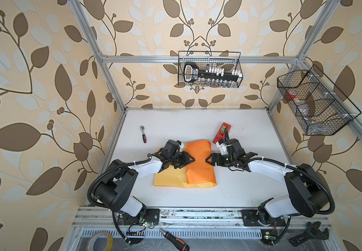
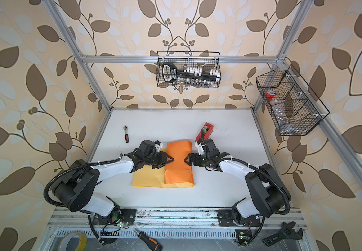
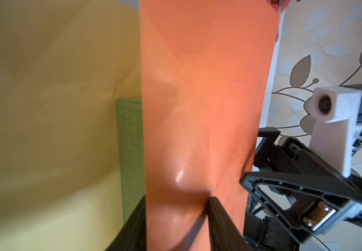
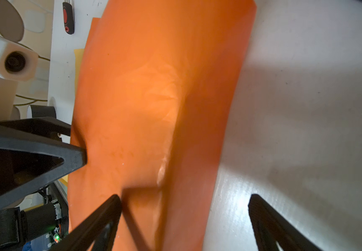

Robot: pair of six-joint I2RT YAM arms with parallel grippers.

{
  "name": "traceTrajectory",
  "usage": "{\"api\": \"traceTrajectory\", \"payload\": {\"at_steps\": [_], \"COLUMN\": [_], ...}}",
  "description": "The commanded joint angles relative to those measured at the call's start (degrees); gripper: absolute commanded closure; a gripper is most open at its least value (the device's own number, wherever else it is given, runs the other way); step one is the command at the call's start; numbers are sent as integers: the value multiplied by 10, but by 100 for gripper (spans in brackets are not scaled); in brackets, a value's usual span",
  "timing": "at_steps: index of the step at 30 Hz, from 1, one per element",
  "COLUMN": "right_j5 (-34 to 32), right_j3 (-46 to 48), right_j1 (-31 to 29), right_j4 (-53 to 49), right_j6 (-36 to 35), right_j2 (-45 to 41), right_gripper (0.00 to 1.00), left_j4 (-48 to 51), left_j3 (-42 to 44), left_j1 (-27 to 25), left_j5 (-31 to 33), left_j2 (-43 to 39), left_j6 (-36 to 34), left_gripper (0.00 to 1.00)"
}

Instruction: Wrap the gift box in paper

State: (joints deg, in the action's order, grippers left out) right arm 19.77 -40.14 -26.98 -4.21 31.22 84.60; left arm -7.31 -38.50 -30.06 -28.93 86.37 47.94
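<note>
The paper (image 1: 169, 178) lies pale face up on the table, with its bright orange flap (image 1: 200, 165) folded over the gift box. Only a green strip of the gift box (image 3: 131, 141) shows, in the left wrist view, beside the flap's edge. My left gripper (image 1: 192, 160) reaches in from the left with its jaws partly apart. One finger (image 3: 219, 217) rests on the flap and dents it; the other sits lower beside the box, half hidden by the flap. My right gripper (image 1: 207, 159) stands wide open astride the flap's right side, one finger (image 4: 110, 208) over orange, the other over bare table.
A red tape dispenser (image 1: 222, 133) stands just behind the right wrist. A ratchet (image 1: 143, 134) lies at the back left. Wire baskets (image 1: 209, 69) (image 1: 315, 102) hang on the frame. A tape roll (image 1: 100, 241), a screwdriver (image 1: 175, 238) and a wrench (image 1: 308, 235) lie by the front rail.
</note>
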Motion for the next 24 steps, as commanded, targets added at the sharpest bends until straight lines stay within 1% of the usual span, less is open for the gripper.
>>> {"api": "traceTrajectory", "payload": {"at_steps": [1, 4, 6, 9, 13, 15, 17, 19, 24], "right_j5": [-28, -41, -44, -43, -45, -45, -44, -42, -38], "right_j3": [9, 14, 20, 31, 45, 51, 53, 55, 56], "right_j1": [-2, -2, -2, -2, -2, -3, -3, -3, -2], "right_j4": [-38, -46, -48, -44, -40, -38, -34, -32, -29], "right_j6": [-18, -24, -27, -27, -26, -26, -25, -24, -24], "right_j2": [22, 22, 22, 22, 22, 22, 22, 25, 26], "right_gripper": [8, 8, 9, 9, 9, 10, 10, 10, 10], "left_j4": [83, 90, 97, 112, 150, 173, 195, 222, 265], "left_j3": [7, 2, -4, -17, -42, -52, -54, -49, 5], "left_j1": [-9, -9, -9, -10, -7, -4, 9, 24, 95], "left_j5": [42, 44, 45, 47, 61, 71, 82, 98, 135], "left_j2": [28, 24, 21, 21, 5, -14, -33, -79, -172], "left_j6": [-16, -20, -23, -31, -49, -59, -66, -74, -85], "left_gripper": [57, 55, 51, 43, 29, 25, 22, 20, 15]}}
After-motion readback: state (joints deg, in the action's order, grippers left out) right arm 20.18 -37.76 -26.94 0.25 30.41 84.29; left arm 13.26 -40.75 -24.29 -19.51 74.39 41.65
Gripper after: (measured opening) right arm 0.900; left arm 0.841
